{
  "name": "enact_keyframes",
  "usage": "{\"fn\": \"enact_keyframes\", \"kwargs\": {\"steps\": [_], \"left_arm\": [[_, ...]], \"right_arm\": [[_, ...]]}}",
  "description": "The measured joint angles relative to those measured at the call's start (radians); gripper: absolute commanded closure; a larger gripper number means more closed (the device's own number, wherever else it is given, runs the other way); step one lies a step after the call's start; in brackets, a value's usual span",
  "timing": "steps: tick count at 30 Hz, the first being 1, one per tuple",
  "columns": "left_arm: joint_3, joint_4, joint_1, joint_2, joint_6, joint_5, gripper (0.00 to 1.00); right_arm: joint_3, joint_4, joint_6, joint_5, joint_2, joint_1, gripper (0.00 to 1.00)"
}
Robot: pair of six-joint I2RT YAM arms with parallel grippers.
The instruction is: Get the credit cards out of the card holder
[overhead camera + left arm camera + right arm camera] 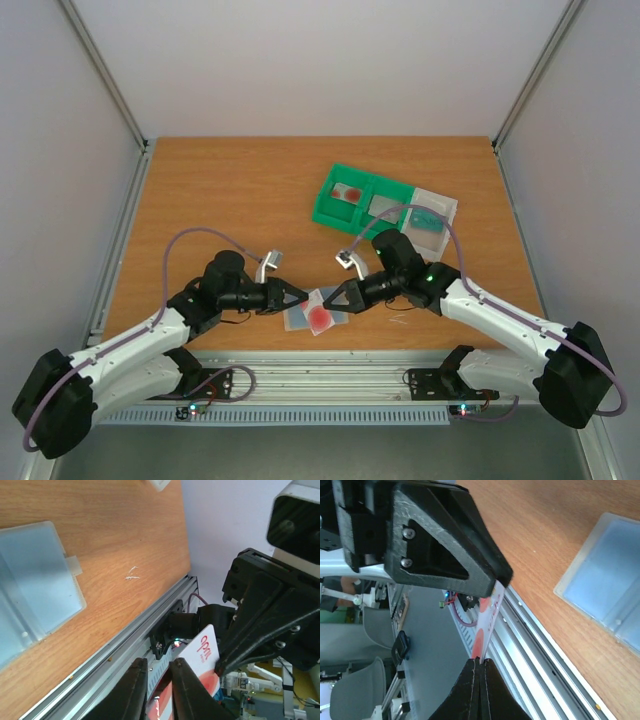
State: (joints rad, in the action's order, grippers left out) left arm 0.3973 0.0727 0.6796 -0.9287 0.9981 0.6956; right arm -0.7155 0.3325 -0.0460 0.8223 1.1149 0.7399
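Note:
The card holder lies open on the table near the front edge, grey-blue inside up; it also shows in the left wrist view and the right wrist view. A white credit card with red circles hangs between the two grippers, well above the holder. My right gripper is shut on one edge of the card, seen edge-on at its tips. My left gripper faces it from the left. Its jaws stand slightly apart, with the card lying across behind them.
A green two-compartment tray stands at the back right with a red-marked card in its left compartment. A clear tray sits beside it. The aluminium rail runs along the table's front edge. A small white scrap lies on the wood.

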Motion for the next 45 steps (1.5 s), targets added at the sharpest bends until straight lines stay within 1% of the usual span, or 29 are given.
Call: {"fn": "enact_keyframes", "kwargs": {"steps": [2,4,6,10,13,15,20,25,31,34,38,42,45], "left_arm": [[-0.009,0.012,-0.002,0.0,0.015,0.002,0.99],[-0.014,0.03,-0.003,0.0,0.027,0.005,1.0],[-0.018,0.056,-0.003,0.0,0.039,0.01,1.0],[-0.034,0.107,-0.004,-0.002,0.069,0.014,0.99],[-0.039,0.141,-0.004,-0.002,0.09,0.015,1.0],[-0.04,0.161,-0.001,-0.002,0.1,0.013,1.0],[-0.064,0.169,0.001,0.02,0.126,-0.033,1.0],[-0.086,0.151,0.001,0.098,0.143,-0.122,0.99],[-0.087,0.142,0.001,0.179,0.159,-0.231,0.99],[-0.087,0.133,0.001,0.202,0.168,-0.282,1.0],[-0.087,0.109,0.001,0.222,0.174,-0.359,1.0],[-0.087,0.093,0.001,0.23,0.181,-0.42,1.0],[-0.087,0.094,0.001,0.231,0.185,-0.452,1.0]], "right_arm": [[0.0,0.011,-0.002,-0.003,0.0,-0.004,0.99],[0.001,0.029,-0.005,-0.016,0.0,-0.008,0.99],[0.003,0.043,-0.01,-0.033,-0.002,-0.01,0.96],[0.004,0.049,-0.035,-0.061,-0.008,-0.011,0.84],[0.004,0.041,-0.067,-0.082,-0.01,-0.01,0.71],[0.004,0.021,-0.092,-0.104,-0.014,-0.01,0.67],[0.023,-0.043,-0.208,-0.178,-0.06,-0.01,0.61],[0.106,-0.156,-0.376,-0.224,-0.103,-0.01,0.55],[0.176,-0.252,-0.541,-0.282,-0.108,-0.006,0.51],[0.216,-0.34,-0.613,-0.302,-0.109,-0.003,0.49],[0.266,-0.467,-0.698,-0.332,-0.098,0.015,0.49],[0.302,-0.623,-0.775,-0.354,-0.046,0.04,0.53],[0.308,-0.725,-0.815,-0.36,0.017,0.058,0.59]]}}
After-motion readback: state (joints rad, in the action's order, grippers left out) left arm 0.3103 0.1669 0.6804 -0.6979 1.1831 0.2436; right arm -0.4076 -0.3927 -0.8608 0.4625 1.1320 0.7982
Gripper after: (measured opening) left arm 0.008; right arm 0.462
